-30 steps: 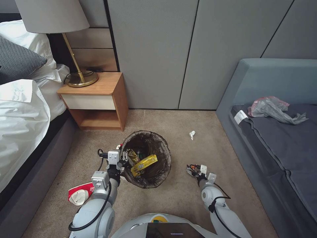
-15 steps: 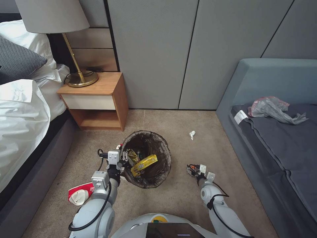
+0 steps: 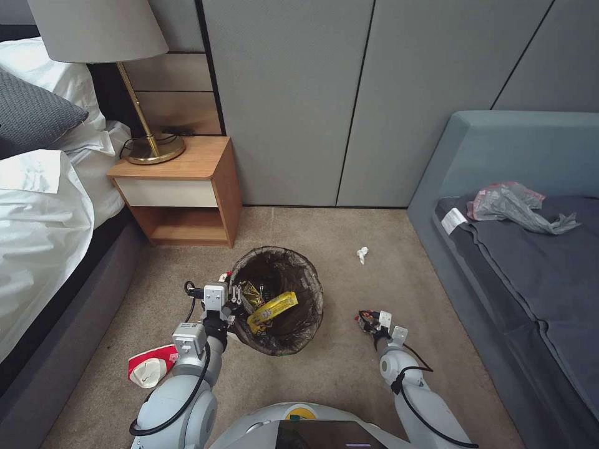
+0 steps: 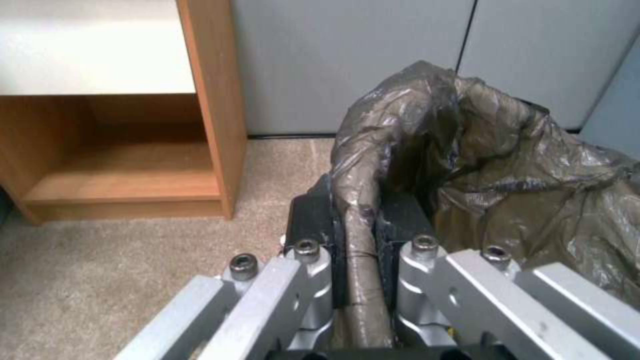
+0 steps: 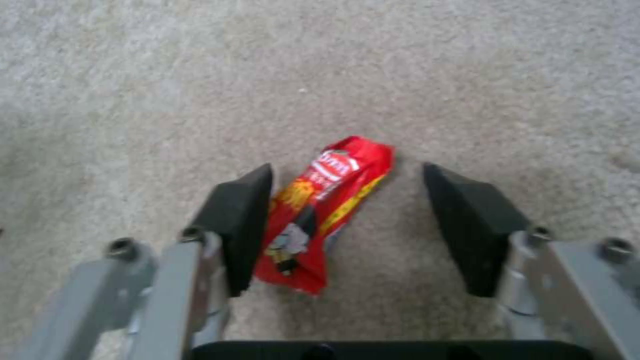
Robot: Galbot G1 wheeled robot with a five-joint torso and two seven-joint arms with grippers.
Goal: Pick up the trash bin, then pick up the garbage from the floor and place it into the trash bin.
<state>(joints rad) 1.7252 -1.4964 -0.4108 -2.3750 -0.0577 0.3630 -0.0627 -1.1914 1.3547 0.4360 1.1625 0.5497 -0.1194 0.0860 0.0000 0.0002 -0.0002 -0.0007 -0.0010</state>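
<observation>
Red wrapper on carpet, framed by right gripper; bin already in hand.
Since a second ago: right gripper shifted slightly toward lower right of head view, jaws apart, wrapper touching one pad, not yet clamped. Already closing around the wrapper. Left gripper pinched on trash bin rim, frame centre, unmoved. White scrap above, uncollected.
</observation>
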